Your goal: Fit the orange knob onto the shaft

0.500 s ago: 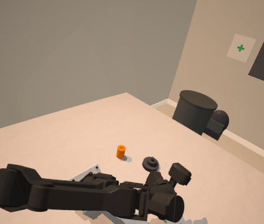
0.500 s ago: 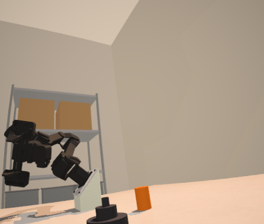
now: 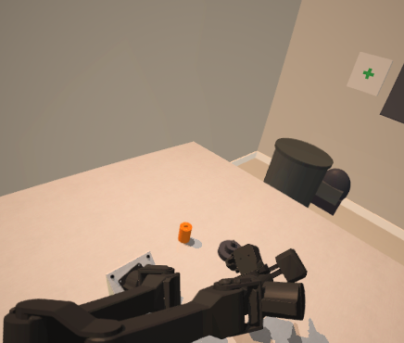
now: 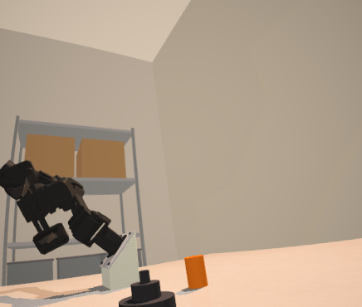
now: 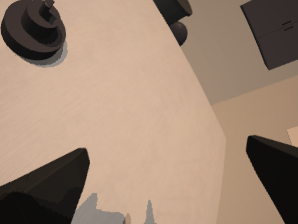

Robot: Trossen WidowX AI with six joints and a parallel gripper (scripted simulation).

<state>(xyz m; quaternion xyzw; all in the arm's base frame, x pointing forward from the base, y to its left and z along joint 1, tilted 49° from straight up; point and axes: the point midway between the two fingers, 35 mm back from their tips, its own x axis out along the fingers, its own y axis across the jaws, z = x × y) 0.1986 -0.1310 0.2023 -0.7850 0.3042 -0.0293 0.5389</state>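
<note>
The orange knob [image 3: 184,233] [image 4: 196,272] stands upright on the table, its hole facing up in the top view; it is not in the wrist view. The dark round pedestal [image 3: 223,250] [image 4: 147,301] [image 5: 14,36] stands apart from it, with the dark shaft [image 4: 144,276] [image 5: 47,7] rising from its top. The arm partly hides the pedestal in the top view. My gripper [image 5: 168,151] is wide open and empty, raised above the table. In the wrist view the pedestal lies at the upper left, outside the fingers. The shaft's flat side cannot be made out.
The arm's pale wedge-shaped base mount [image 3: 113,284] [image 4: 122,267] is on the table, to the left of the knob in the top and exterior views. A dark bin [image 3: 296,173] stands beyond the table's edge. A shelf rack [image 4: 105,185] with boxes is behind the arm.
</note>
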